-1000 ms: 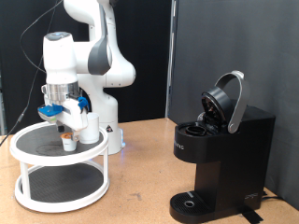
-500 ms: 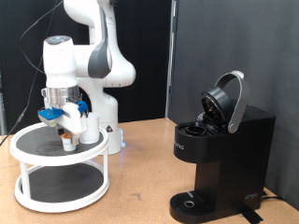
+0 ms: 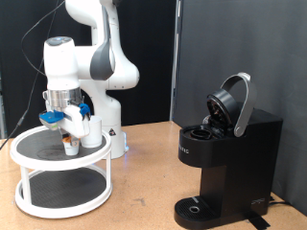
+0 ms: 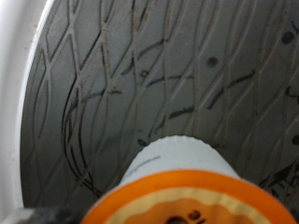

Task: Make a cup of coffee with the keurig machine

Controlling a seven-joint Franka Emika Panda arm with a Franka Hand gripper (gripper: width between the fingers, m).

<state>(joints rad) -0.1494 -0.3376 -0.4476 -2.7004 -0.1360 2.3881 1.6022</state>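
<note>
We see white cup [image 3: 92, 132] upright on rack's top tier; black keurig machine [image 3: 228, 158] w/ lid open, at exterior view's right.

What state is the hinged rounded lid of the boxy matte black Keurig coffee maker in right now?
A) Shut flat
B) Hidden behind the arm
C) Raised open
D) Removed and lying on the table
C: in the exterior view the hinged rounded lid stands tilted up above the boxy matte black Keurig coffee maker, leaving the pod chamber exposed.
</note>
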